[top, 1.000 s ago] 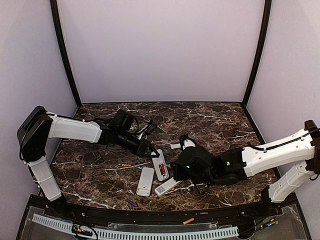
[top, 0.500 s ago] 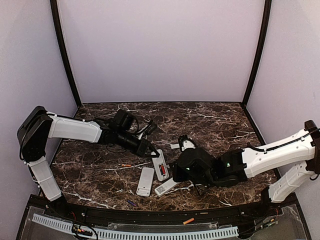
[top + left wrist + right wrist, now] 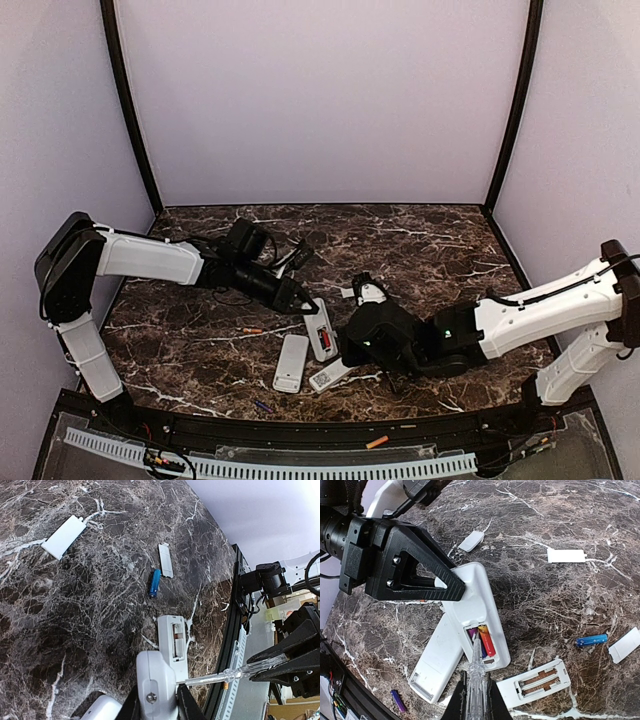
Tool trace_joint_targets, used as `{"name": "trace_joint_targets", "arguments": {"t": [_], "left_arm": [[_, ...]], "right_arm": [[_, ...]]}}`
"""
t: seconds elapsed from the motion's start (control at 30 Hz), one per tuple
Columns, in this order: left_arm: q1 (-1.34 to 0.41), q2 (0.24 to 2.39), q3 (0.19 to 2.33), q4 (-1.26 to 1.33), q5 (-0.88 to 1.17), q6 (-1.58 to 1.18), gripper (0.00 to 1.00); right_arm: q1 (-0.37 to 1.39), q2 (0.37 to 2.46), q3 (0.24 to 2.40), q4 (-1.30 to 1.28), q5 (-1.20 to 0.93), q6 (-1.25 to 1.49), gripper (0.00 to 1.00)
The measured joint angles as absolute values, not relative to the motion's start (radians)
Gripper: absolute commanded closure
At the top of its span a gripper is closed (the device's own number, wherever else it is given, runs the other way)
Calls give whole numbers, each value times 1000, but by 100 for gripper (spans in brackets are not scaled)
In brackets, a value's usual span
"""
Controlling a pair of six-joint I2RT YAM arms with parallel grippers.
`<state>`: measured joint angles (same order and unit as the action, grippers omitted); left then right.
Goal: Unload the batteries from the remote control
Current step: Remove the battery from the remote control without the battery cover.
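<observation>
On the dark marble table (image 3: pixel 560 510), the left gripper (image 3: pixel 157 705) clamps a white plastic remote control (image 3: pixel 475 595) — the right gripper (image 3: pixel 476 700) pinches a clear slim tool (image 3: pixel 476 665), tip among red-orange and purple cylindrical batteries (image 3: pixel 485 641); labels unreadable.

Lab test booth, plain walls (image 3: pixel 320 100), marble tabletop (image 3: pixel 430 240)

White-shelled left arm (image 3: pixel 150 258) and right arm (image 3: pixel 540 312), black joints, thin black cables, angular black fingers (image 3: pixel 382 555) with small screws.

Probe tip (image 3: pixel 475 647), prob. on remote (image 3: pixel 481 605) batts (image 3: pixel 487 641)
</observation>
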<state>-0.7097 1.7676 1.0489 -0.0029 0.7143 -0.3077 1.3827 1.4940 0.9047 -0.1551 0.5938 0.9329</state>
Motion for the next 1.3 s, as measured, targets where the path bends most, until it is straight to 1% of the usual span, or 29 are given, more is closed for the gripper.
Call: {"name": "trace_joint_targets", "arguments": {"t": [0.63, 0.97, 1.3], "left_arm": [[-710, 1769, 1054, -6, 714, -308, 100], [-710, 1772, 1058, -9, 714, -308, 100], [-710, 1773, 1058, -10, 715, -308, 100]], "right_arm": [[1409, 1487, 892, -112, 656, 895, 100], [1420, 1528, 905, -126, 713, 918, 100], [1422, 1561, 932, -138, 725, 917, 100]]}}
